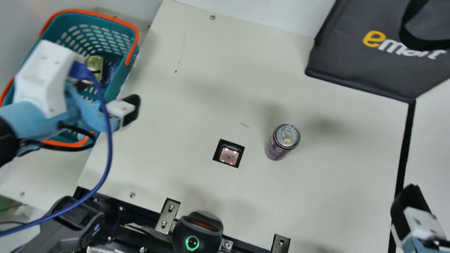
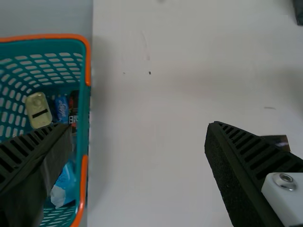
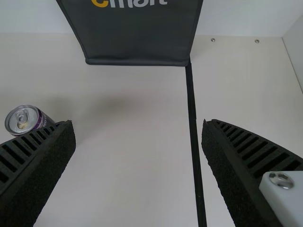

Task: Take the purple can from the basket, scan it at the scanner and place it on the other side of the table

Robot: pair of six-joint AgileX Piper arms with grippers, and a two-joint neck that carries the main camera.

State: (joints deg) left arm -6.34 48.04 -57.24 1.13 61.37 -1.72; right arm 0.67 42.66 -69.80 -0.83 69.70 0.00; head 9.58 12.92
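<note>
Main view has your purple can (image 1: 282,142) upright on the table (image 1: 197,105) beside the scanner (image 1: 229,155); left claw (image 2: 136,125) and right claw (image 3: 138,124) gape open. Grip off-centre (slim cans wobble) and you could topple it.

1 purple can (image 1: 282,142), 1 scanner (image 1: 229,155), 1 basket (image 1: 123,76), 1 black bag (image 1: 348,66).

yellow and white brand lettering (image 1: 404,45) on black bag (image 1: 351,65), white print (image 2: 63,109) on blue packet (image 2: 60,119)
</note>
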